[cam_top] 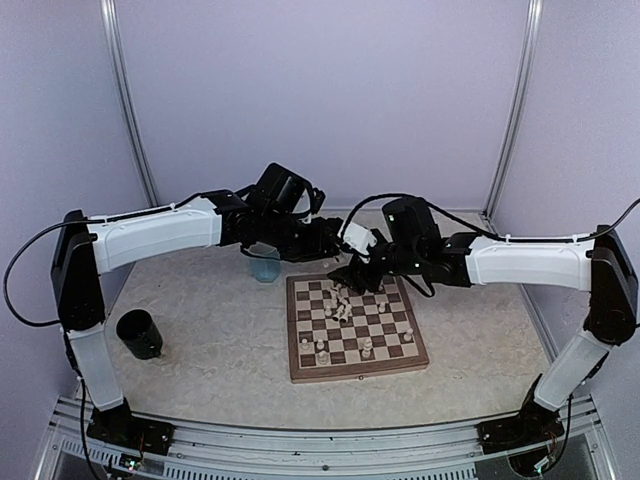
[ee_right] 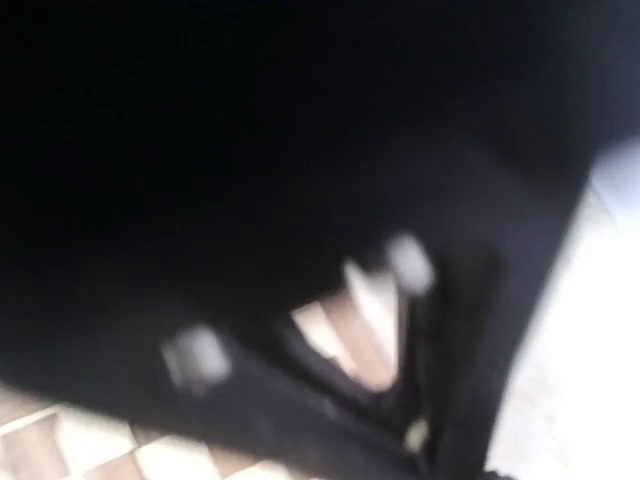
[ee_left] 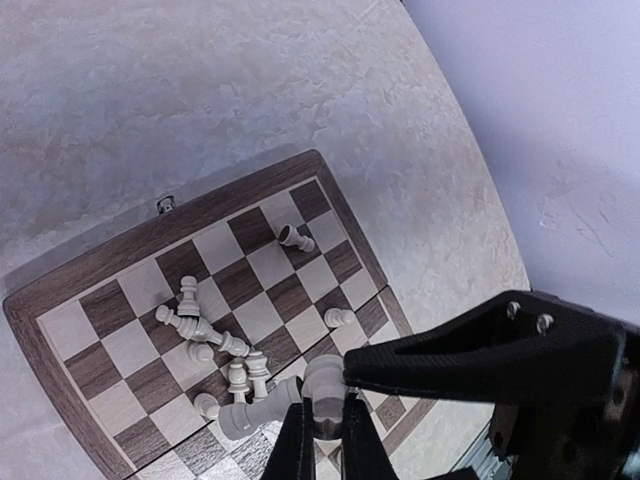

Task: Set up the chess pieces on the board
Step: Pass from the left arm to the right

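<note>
The board [cam_top: 300,372] lies on the table mid-right, and also shows in the left wrist view [ee_left: 95,275]. Several cream chess pieces [cam_top: 340,302] lie or stand scattered on it; some are in a heap [ee_left: 205,335], others are apart [ee_left: 295,238]. My left gripper [ee_left: 323,430] is shut on one cream piece [ee_left: 326,385], held above the board's edge. A black finger of my right gripper [ee_left: 450,360] reaches in from the right and touches that piece. In the top view both grippers meet over the board's far edge, left [cam_top: 350,258], right [cam_top: 352,278]. The right wrist view is dark and blurred.
A translucent blue cup [cam_top: 266,265] stands behind the board under the left arm. A black cup [cam_top: 140,335] stands at the table's left. The enclosure walls and metal posts ring the table.
</note>
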Robot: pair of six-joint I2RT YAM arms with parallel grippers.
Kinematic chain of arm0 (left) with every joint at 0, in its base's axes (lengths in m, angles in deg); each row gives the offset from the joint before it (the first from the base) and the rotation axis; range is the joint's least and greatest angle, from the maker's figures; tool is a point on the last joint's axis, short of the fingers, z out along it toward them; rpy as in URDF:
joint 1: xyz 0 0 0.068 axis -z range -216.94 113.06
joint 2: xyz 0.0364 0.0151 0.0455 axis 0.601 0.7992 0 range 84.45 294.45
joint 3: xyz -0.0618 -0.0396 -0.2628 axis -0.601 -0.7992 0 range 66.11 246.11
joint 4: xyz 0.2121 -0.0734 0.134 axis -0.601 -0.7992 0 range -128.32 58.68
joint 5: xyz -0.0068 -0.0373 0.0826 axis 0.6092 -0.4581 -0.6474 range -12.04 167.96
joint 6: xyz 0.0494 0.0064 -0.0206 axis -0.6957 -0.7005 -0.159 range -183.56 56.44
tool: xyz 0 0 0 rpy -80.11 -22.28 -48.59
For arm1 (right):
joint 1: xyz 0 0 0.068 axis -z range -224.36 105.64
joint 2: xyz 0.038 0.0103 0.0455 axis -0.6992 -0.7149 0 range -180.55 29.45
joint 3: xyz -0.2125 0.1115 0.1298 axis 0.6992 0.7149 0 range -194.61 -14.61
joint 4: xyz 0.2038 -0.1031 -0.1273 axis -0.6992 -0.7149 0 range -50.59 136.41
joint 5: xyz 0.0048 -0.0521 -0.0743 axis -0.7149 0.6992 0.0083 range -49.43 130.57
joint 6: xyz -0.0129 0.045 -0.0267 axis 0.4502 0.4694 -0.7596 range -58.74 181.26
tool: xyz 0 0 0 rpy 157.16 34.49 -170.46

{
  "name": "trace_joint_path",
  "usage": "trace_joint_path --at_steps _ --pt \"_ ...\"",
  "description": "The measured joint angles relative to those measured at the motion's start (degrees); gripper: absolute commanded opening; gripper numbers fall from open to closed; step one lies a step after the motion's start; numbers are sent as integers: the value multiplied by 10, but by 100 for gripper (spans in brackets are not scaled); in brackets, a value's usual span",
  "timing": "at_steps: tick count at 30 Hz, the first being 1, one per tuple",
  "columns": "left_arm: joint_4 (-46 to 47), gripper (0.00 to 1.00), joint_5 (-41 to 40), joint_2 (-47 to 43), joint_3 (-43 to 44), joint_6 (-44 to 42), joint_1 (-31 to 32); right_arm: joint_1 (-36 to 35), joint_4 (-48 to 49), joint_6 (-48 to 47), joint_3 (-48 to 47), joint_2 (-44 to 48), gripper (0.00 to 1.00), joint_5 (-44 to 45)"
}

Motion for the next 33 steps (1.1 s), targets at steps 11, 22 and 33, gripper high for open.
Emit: trace_joint_path --at_steps 11,22,33 --pt "101 0 86 -66 -89 -58 10 154 -22 -5 40 61 66 -322" --pt "182 0 136 -78 -90 -77 38 150 -44 -24 39 62 55 -483" --pt "234 0 153 -78 -103 -56 42 150 -28 23 39 62 25 -506"
